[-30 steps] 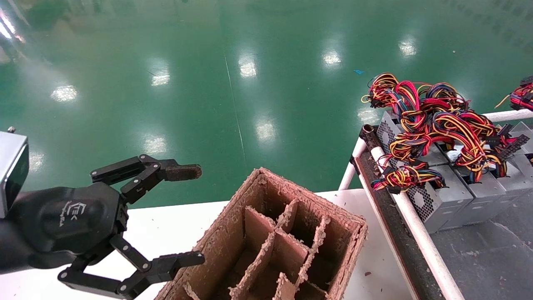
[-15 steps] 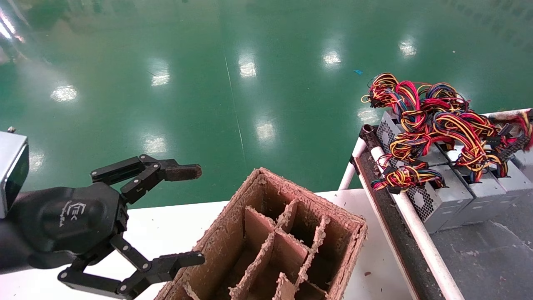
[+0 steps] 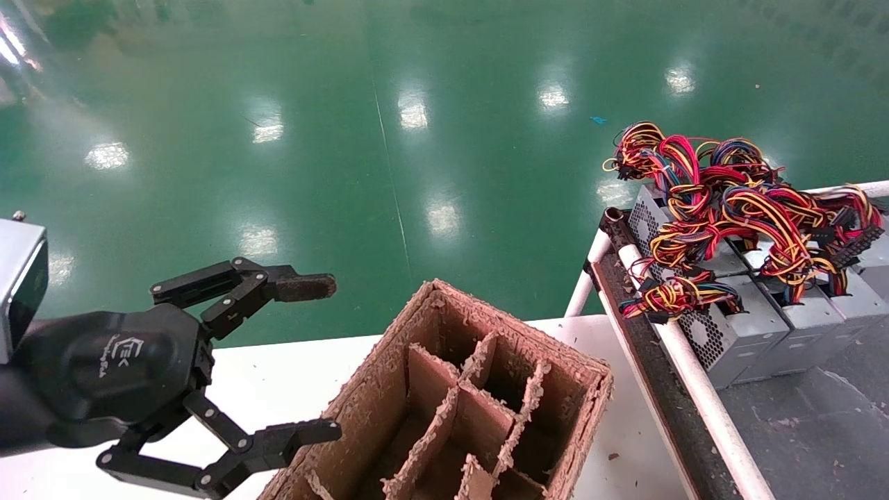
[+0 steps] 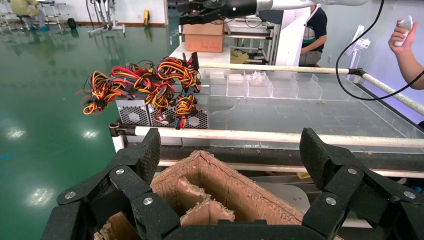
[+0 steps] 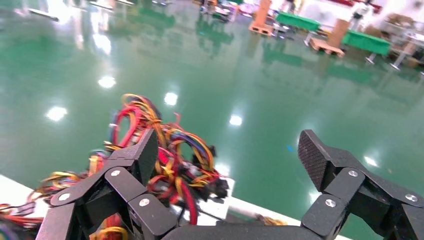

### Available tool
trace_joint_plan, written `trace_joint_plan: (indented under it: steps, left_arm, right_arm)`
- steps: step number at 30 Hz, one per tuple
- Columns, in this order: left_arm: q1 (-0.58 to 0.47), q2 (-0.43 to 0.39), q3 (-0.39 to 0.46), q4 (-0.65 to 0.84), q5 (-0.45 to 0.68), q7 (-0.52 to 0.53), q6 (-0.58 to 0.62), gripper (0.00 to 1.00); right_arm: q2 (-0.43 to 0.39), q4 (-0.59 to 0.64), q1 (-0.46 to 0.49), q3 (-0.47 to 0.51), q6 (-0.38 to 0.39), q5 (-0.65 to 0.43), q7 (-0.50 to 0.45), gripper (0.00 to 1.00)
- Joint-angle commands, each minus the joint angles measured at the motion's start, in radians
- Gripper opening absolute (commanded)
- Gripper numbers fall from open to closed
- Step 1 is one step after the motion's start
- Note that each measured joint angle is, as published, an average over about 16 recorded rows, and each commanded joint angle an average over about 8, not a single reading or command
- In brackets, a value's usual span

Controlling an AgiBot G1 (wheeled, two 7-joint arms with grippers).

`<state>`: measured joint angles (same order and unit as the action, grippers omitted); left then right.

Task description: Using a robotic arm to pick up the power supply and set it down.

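Observation:
Several silver-grey power supply units [image 3: 750,323] stand in a row on the rack at the right. Tangled red, yellow and black wires [image 3: 722,201] lie on top of them. My right gripper [image 5: 229,147] is open and holds nothing, and the wires [image 5: 165,150] lie below it in the right wrist view. The head view does not show it. The left wrist view shows it far off on its white arm [image 4: 280,4], above the rack. My left gripper [image 3: 326,357] hangs open and idle beside the cardboard box [image 3: 444,389], above the white table.
The brown divided cardboard box [image 4: 220,185] sits on the white table [image 3: 278,375]. White pipe rails [image 3: 694,389] edge the rack with its dark mat [image 3: 819,430]. Clear plastic bins [image 4: 270,85] are on the rack and a person [image 4: 312,30] is beyond it. Green floor lies past the table.
A wire bundle that was raised at the far right edge has dropped onto the row of power supplies. My left gripper has not moved.

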<state>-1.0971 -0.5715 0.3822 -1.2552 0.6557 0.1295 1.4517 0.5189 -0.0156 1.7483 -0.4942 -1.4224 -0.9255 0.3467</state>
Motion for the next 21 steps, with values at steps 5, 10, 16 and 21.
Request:
trace_joint_plan:
  steps: [5, 10, 16, 21]
  left_arm:
    - [0.000, 0.000, 0.000, 0.000, 0.000, 0.000, 0.000, 1.00]
    - [0.000, 0.000, 0.000, 0.000, 0.000, 0.000, 0.000, 1.00]
    - [0.000, 0.000, 0.000, 0.000, 0.000, 0.000, 0.000, 1.00]
    - [0.000, 0.000, 0.000, 0.000, 0.000, 0.000, 0.000, 1.00]
  right_arm:
    - [-0.001, -0.013, -0.008, 0.007, -0.028, 0.009, 0.006, 1.00]
    - [0.003, -0.075, -0.041, 0.017, -0.030, 0.018, -0.021, 1.00]
    - [0.013, -0.199, -0.107, 0.038, -0.035, 0.037, -0.074, 1.00]
    - [0.021, -0.304, -0.162, 0.055, -0.038, 0.052, -0.119, 1.00]
